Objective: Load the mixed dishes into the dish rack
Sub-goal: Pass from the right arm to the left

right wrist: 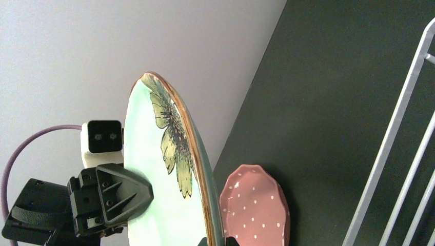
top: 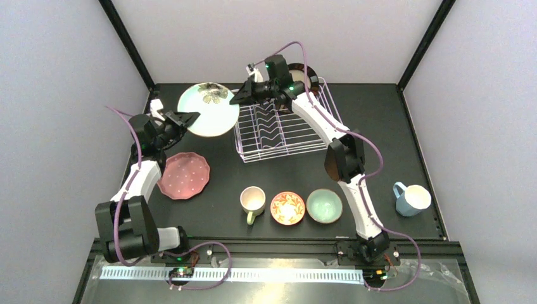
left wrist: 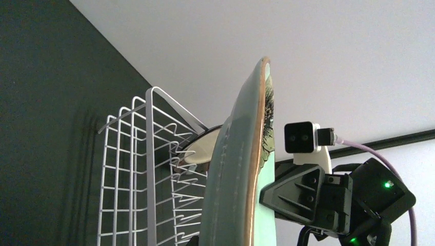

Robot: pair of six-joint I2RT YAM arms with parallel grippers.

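Note:
The teal flower plate [top: 212, 104] is held off the table, tilted, just left of the white wire dish rack [top: 253, 158]. My left gripper [top: 188, 118] is shut on its left rim and my right gripper [top: 239, 98] is shut on its right rim. The left wrist view shows the plate edge-on [left wrist: 241, 169] with the rack [left wrist: 149, 179] behind it. The right wrist view shows its flower face [right wrist: 164, 169]. The cream plate with the dark striped rim [top: 305, 76] stands at the rack's back. The pink dotted plate [top: 183, 175] lies on the table to the left.
A cream mug [top: 252, 200], a red-orange bowl [top: 287, 208] and a mint bowl [top: 324, 206] sit in a row in front of the rack. A blue mug [top: 411, 199] stands at the right edge. Black frame posts rise at the back corners.

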